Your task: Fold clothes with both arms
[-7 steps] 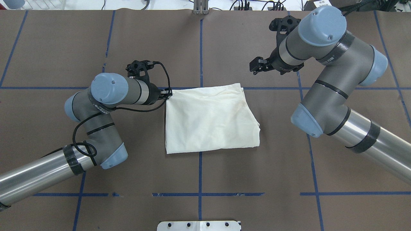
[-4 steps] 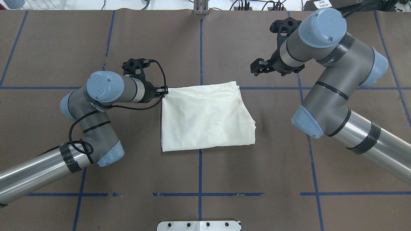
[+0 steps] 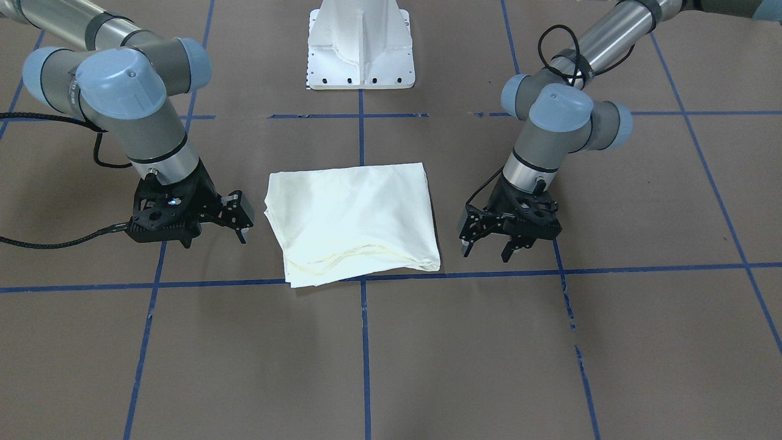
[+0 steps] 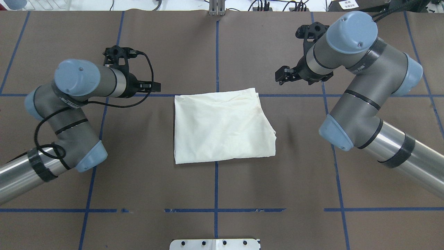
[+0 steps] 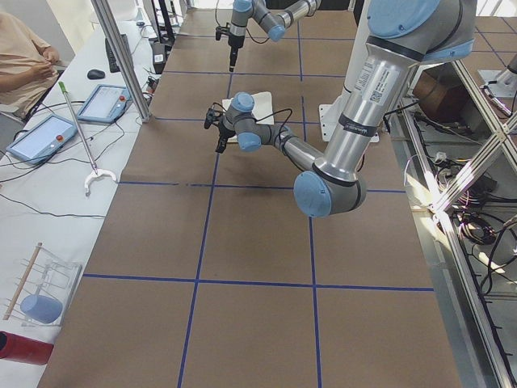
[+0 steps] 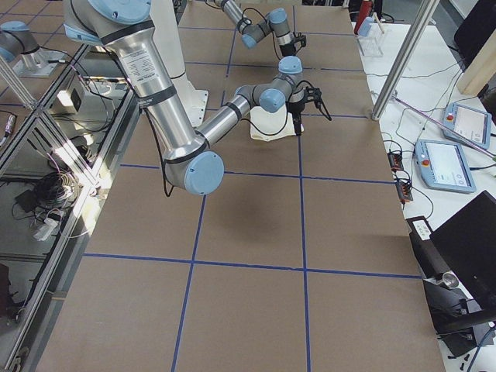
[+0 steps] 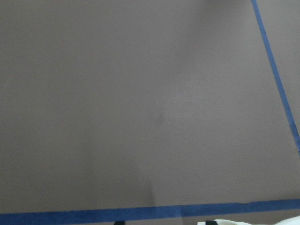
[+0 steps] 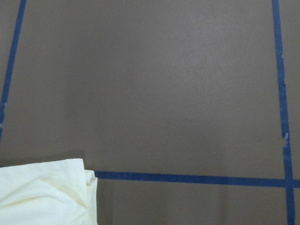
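The cream-white T-shirt (image 4: 222,125) lies folded into a flat rectangle in the middle of the brown table, plain side up, with the print hidden. It also shows in the front view (image 3: 354,223). My left gripper (image 4: 155,86) hovers open and empty a little left of the shirt's far-left corner, and its spread fingers show in the front view (image 3: 486,245). My right gripper (image 4: 281,75) is open and empty, right of and beyond the far-right corner (image 3: 241,219). The right wrist view shows a shirt corner (image 8: 44,192). The left wrist view shows only a sliver of cloth (image 7: 220,222).
Blue tape lines (image 4: 216,52) mark a grid on the brown table cover. The white pedestal base (image 3: 360,52) stands at the robot's side of the table. Tablets are at a side bench beyond the table's edge.
My left gripper dragged the shirt's far-left corner slightly left, then let go and drew back left and away. The right gripper shifted slightly right.
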